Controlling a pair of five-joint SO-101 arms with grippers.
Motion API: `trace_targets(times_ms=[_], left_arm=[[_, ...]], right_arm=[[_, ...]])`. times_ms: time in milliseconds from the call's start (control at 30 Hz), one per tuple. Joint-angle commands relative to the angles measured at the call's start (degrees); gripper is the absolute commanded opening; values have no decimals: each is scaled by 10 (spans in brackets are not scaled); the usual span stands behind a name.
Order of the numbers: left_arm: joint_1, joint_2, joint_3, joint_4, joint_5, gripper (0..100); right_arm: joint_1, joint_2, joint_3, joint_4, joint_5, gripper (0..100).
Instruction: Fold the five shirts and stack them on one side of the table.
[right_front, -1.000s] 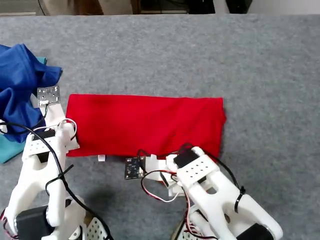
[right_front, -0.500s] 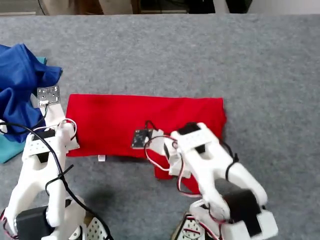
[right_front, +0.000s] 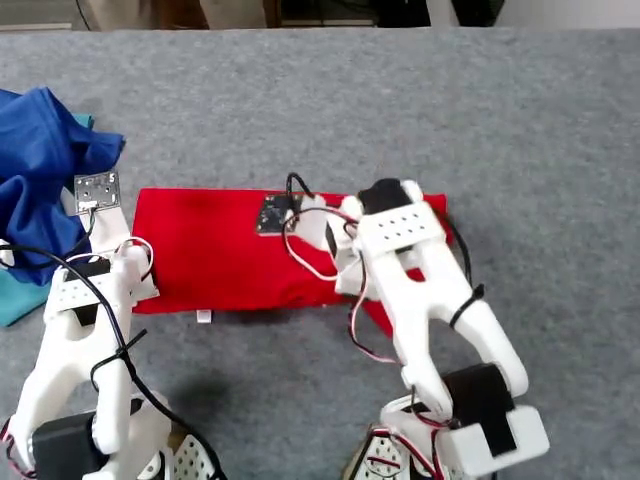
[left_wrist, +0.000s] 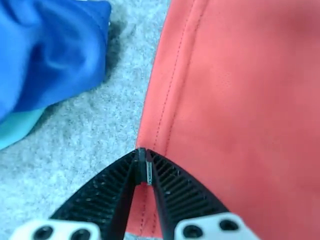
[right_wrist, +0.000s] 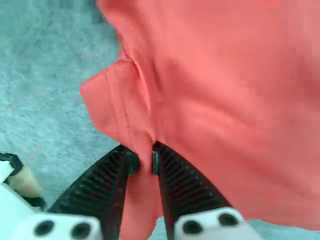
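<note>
The blue shirt at the table's left edge is cut off by the picture's side, so its full shape cannot be told; the teal shirt under it is mostly hidden; the right arm covers part of the red shirt toward its right end; a little white bit by the shirt's near edge is too small to tell.

Left white plastic arm sits lower left of the frame, its black ribbed gripper shut empty over the red cloth shirt hem. Right white plastic arm stretches up from bottom centre, its black ribbed gripper clamped on a fold of that shirt.
</note>
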Motion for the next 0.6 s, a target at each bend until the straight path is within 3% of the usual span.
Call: trace_targets(times_ms=[0,267,567], left_arm=[[-6,0,-4,-8,5,18],[-6,0,-4,-8,5,18],[-6,0,-4,-8,2,18]], right_arm=[[7,27,-49,-2,40,3],[7,151,-65,-143,55,3],[7,166,-111,-149,55,12]])
